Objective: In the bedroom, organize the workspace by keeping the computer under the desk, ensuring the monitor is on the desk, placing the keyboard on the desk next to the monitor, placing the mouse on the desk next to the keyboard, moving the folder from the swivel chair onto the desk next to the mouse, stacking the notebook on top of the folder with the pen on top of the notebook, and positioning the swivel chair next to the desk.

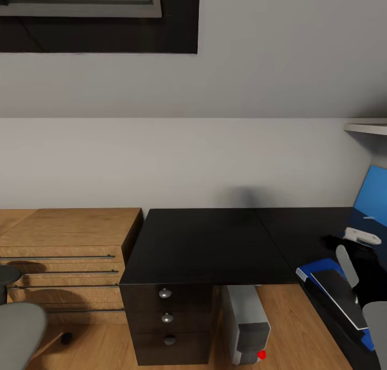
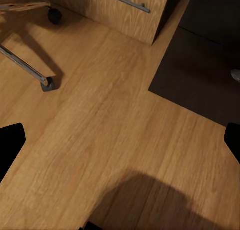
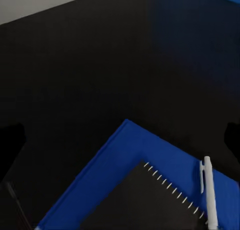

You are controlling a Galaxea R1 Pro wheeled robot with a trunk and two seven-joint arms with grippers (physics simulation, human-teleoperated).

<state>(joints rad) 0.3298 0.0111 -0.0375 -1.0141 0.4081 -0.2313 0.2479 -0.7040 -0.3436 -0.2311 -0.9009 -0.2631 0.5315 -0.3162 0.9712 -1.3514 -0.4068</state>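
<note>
The black desk stands against the grey wall, and the grey computer sits under it beside the drawers. At the right, the blue folder lies on the desk with the dark notebook on top. The monitor shows a blue screen at the edge. My right gripper hovers open above the folder, notebook and white pen, which lies along the notebook's spiral edge. My left gripper hangs open over the floor. The swivel chair is at the lower left. The keyboard is out of view.
A light wooden low cabinet adjoins the desk's left end. The chair's metal legs and a castor rest on the wooden floor near it. A small white rounded part of my right arm shows before the monitor. A shelf juts out at the upper right.
</note>
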